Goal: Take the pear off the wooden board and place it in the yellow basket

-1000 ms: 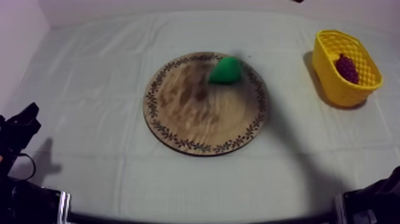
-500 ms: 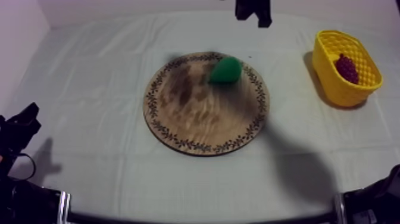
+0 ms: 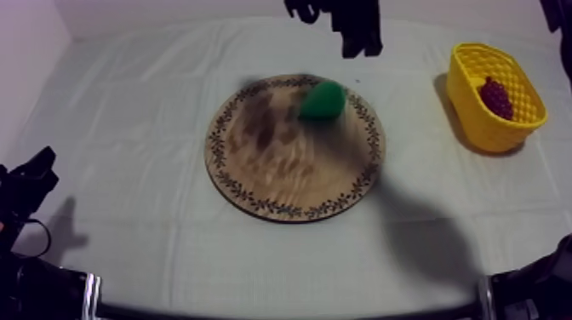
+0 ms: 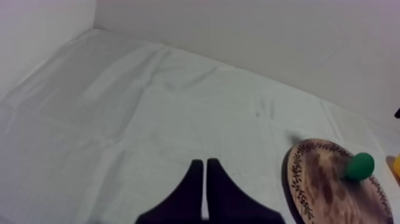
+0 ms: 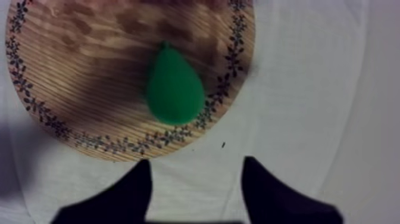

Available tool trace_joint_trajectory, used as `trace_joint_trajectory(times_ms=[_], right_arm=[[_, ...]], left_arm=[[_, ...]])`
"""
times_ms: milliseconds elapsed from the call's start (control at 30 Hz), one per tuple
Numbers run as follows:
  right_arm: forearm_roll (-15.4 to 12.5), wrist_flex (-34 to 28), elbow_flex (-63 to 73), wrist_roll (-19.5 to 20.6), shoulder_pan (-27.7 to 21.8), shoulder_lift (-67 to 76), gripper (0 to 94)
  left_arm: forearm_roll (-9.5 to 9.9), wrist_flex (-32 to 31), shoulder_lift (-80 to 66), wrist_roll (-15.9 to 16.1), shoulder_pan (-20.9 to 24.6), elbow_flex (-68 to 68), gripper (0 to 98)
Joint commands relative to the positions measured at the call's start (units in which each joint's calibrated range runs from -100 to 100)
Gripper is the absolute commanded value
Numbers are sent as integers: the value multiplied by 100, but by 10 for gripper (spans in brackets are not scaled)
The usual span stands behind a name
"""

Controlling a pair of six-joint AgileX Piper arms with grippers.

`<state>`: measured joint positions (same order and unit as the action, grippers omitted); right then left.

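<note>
The green pear (image 3: 323, 100) lies on its side on the round wooden board (image 3: 281, 170), near the far right of the patterned rim. My right gripper (image 3: 361, 47) hangs above the cloth just beyond the board, behind the pear. In the right wrist view its fingers (image 5: 140, 182) stand apart with nothing between them, the gripper (image 5: 196, 173) being just short of the pear (image 5: 174, 89) on the board (image 5: 83, 65). The yellow basket (image 3: 477, 128) stands at the far right. My left gripper (image 4: 204, 179) is shut on nothing, low at the left (image 3: 30, 179).
A bunch of dark purple grapes (image 3: 495, 96) lies in the basket. From the left wrist, the board (image 4: 321, 184) and pear (image 4: 359, 165) sit far off across bare cloth. A wall closes off the table's far side.
My right gripper has come into the top view at the far edge and dropped lower behind the pear. The pear, board, basket and left arm have not moved.
</note>
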<state>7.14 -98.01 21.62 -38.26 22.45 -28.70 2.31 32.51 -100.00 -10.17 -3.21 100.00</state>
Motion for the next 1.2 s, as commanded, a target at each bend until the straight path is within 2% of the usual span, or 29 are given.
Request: trace_joint_trajectory(times_ms=[0, 133, 400, 1167], right_arm=[[27, 11, -15, -33, 26, 21, 618], [-18, 15, -20, -69, 51, -2, 670], [-126, 29, -173, -79, 50, -266, 696], [-239, 93, 699, 30, -63, -2224, 675]], left_arm=[[1, -1, 0, -1, -2, 0, 1], [1, -1, 0, -1, -2, 0, 1], [1, -1, 0, -1, -2, 0, 1], [1, -1, 0, -1, -2, 0, 1]])
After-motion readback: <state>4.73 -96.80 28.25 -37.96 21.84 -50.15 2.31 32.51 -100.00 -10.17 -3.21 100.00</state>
